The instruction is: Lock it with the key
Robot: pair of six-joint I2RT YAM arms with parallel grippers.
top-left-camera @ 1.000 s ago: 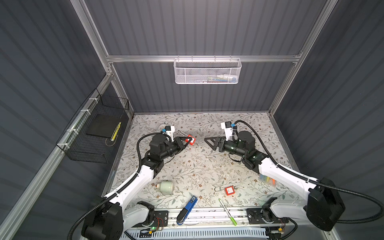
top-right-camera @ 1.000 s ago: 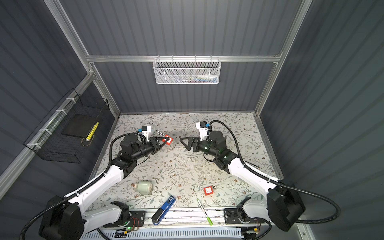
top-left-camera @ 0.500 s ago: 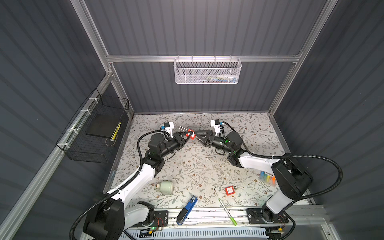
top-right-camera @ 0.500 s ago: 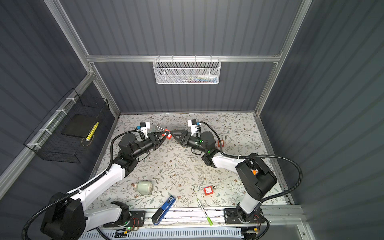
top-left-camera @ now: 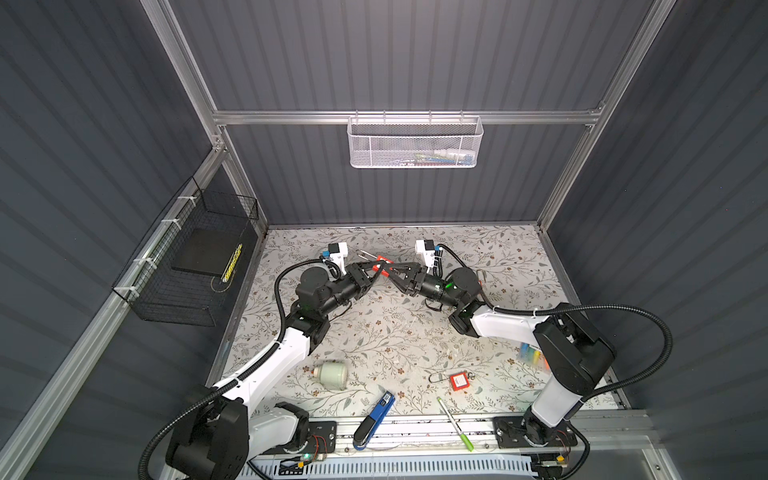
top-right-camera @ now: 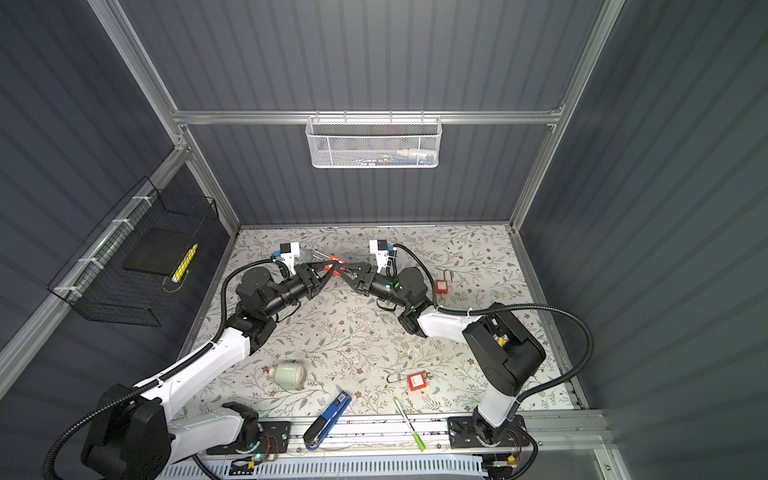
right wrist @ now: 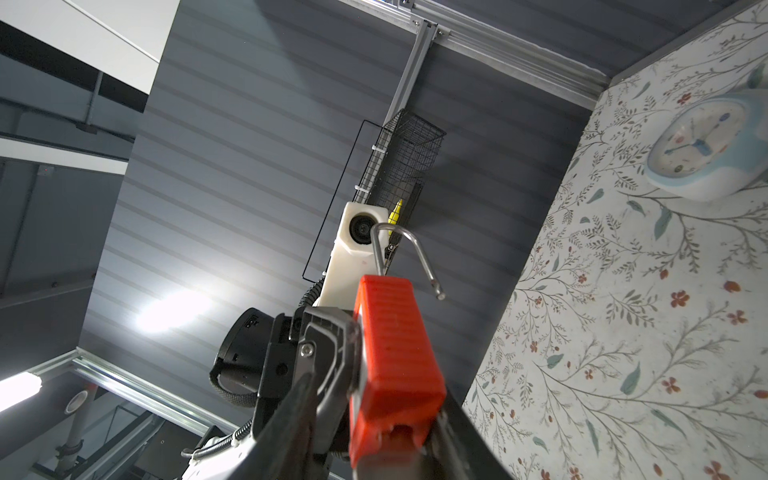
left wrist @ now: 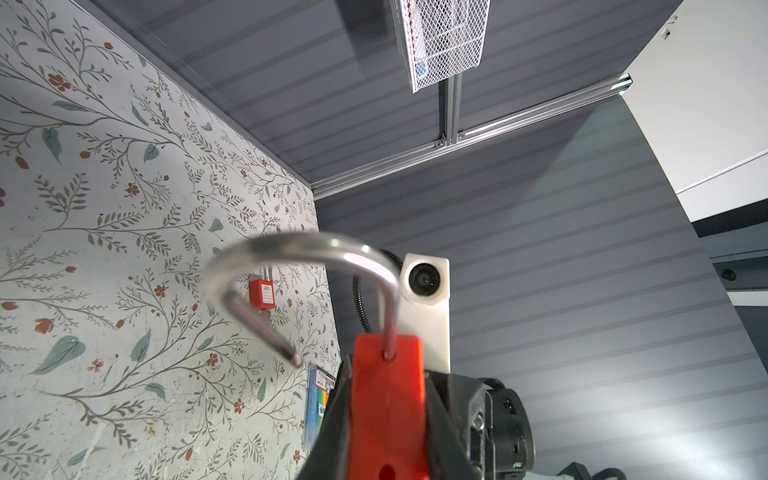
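Note:
In both top views a red padlock (top-left-camera: pixel 381 262) (top-right-camera: pixel 336 262) hangs above the back of the floral mat between the two arms. My left gripper (top-left-camera: pixel 371 270) (left wrist: pixel 388 436) is shut on its body (left wrist: pixel 388 399), and the steel shackle (left wrist: pixel 307 253) stands swung open. My right gripper (top-left-camera: pixel 392 271) (right wrist: pixel 376 395) faces it, open. Its fingers straddle the lock's lower end (right wrist: pixel 395 353): one touches the corner, the other stands off behind a left finger. A dull blurred piece (right wrist: pixel 399 434) sits in the lock's bottom slot; I cannot tell whether it is the key.
A second red padlock (top-left-camera: pixel 458 380) with a key ring lies front right, a third (top-right-camera: pixel 441 286) behind the right arm. A jar (top-left-camera: pixel 330 374), a blue tool (top-left-camera: pixel 374 419) and a green pen (top-left-camera: pixel 455 424) lie in front. Wire baskets (top-left-camera: pixel 415 141) (top-left-camera: pixel 195 257) hang on the walls.
My right gripper has swung left across the mat to the padlock, and its jaws have narrowed round the lock's end. The left gripper has carried the lock slightly upward.

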